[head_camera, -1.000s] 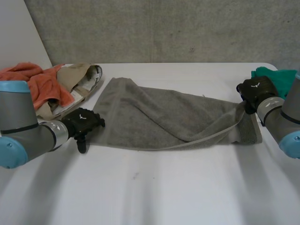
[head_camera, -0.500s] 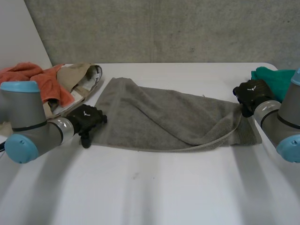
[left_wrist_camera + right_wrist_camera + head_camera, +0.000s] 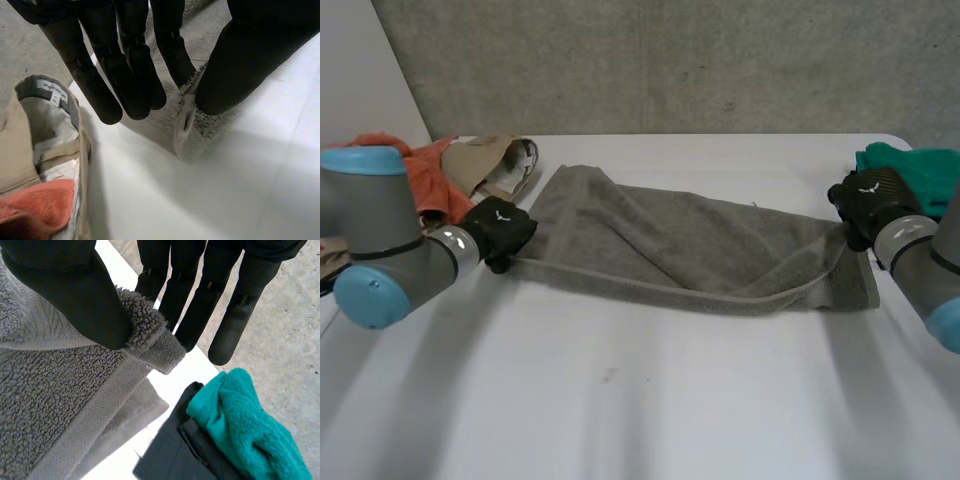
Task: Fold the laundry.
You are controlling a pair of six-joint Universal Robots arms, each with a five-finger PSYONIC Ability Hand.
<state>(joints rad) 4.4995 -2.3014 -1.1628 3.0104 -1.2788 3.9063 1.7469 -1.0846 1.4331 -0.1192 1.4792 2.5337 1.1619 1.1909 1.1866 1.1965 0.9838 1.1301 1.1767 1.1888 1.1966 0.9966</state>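
Crosswise, grey towel (image 3: 690,245) between left robot hand (image 3: 498,228) and right robot hand (image 3: 868,196), end corners pinched.

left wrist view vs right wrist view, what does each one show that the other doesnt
Left wrist view: the left hand pinching a corner of the grey terry towel, beside a beige garment and an orange cloth. Right wrist view: the right hand pinching another towel corner, near a teal fleecy cloth lying on a dark cloth. Both: the towel and the white table.

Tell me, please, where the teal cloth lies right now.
In the head view the teal cloth lies at the far right, just beyond the right hand.
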